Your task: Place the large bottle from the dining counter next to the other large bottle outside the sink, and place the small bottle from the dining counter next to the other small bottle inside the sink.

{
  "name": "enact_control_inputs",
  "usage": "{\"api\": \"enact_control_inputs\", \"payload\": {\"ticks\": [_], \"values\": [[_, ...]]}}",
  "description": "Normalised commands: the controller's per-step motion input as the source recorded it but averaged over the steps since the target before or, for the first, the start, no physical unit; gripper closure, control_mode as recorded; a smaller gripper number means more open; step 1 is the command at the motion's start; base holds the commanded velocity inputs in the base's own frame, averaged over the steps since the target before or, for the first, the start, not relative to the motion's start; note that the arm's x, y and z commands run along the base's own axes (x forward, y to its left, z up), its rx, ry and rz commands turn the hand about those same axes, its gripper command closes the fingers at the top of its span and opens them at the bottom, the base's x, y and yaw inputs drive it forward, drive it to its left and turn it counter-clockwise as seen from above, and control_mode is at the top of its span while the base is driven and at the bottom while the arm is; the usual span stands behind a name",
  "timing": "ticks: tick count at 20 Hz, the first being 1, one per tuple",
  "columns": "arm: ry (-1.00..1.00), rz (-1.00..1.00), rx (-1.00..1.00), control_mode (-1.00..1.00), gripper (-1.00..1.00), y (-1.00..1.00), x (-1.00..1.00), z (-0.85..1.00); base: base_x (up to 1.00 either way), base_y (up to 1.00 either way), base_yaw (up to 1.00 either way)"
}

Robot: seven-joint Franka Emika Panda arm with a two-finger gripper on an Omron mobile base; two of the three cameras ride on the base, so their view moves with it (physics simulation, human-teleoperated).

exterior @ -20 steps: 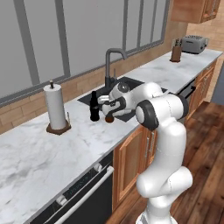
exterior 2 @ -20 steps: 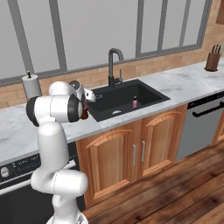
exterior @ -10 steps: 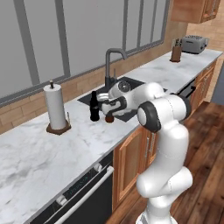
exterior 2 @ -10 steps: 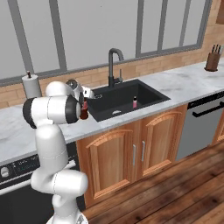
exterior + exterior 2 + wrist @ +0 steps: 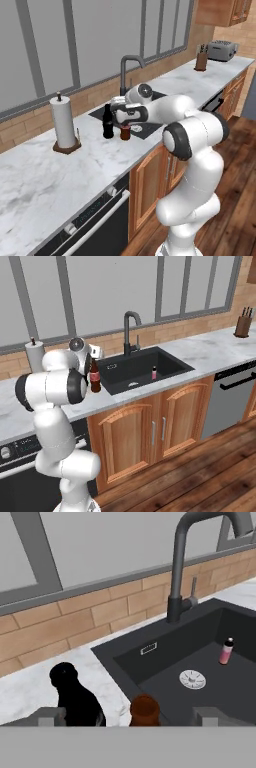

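Note:
The large bottle (image 5: 125, 133), brown glass with a red label, stands on the marble worktop at the left rim of the sink (image 5: 151, 128). Its dark cap (image 5: 145, 708) shows between my fingers (image 5: 50, 716) in the hand view. My gripper (image 5: 123, 121) is open around its neck, with both jaws apart from the glass. The other large bottle (image 5: 107, 121), black, stands close to its left, also seen as the black bottle (image 5: 75, 700) in the hand view. A small pink bottle (image 5: 226, 651) stands inside the sink (image 5: 210, 684) near the drain. The dining counter is out of view.
The dark curved faucet (image 5: 128, 70) rises behind the sink. A paper towel roll (image 5: 63, 125) stands left of the bottles. A knife block (image 5: 201, 61) and a toaster (image 5: 222, 50) sit far right. A brick backsplash and windows run behind the worktop.
My jaws have spread wider and let go of the large bottle, which stays standing beside the black one. The arm has noticeably shifted.

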Motion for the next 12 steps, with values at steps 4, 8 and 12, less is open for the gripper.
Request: {"api": "enact_control_inputs", "payload": {"ticks": [4, 8, 12], "values": [[0.00, 0.00, 0.00, -1.00, -1.00, 0.00, -0.31, 0.36, 0.00, 0.00, 0.00], [0.00, 0.00, 0.00, -1.00, -1.00, -0.03, -0.45, 0.14, 0.00, 0.00, 0.00], [0.00, 0.01, 0.00, -1.00, -1.00, -0.20, -0.63, 0.00, 0.00, 0.00, 0.00]]}}
